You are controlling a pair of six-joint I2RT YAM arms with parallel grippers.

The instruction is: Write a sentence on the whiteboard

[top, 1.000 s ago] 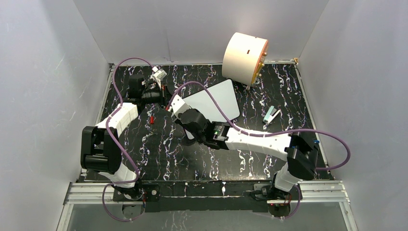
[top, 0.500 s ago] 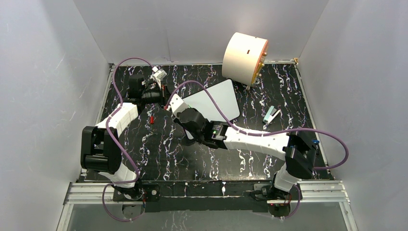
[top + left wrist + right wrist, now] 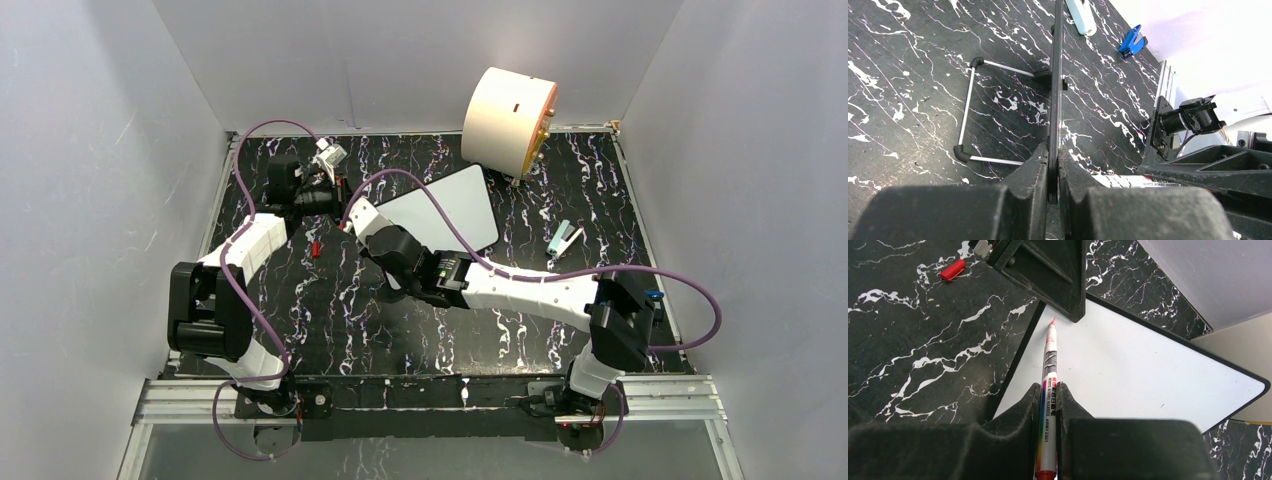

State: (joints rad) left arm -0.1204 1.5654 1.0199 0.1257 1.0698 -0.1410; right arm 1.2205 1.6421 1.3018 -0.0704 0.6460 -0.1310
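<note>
Blank, black-rimmed white rectangular whiteboard (image 3: 455,205) mid-table. The left gripper (image 3: 1053,165) pinches its edge; the right gripper (image 3: 1050,390) clamps a red-tipped marker (image 3: 1049,360) at its corner. Writing looks about to start: the tip must press down.

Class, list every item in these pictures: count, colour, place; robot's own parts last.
whiteboard: one, white with black rim, no writing seen, mid-table
marker: one, white barrel, red tip, tip by the whiteboard's edge
cap: one, red, left of the whiteboard
wire stand: one, silver, beneath the whiteboard
cylinder: one, cream, at the back
stapler-like item: one, pale green, right of the whiteboard
clip: one, blue, far right side
table: one, black marbled
left gripper: black, shut on the whiteboard's edge
right gripper: black, shut on the marker
</note>
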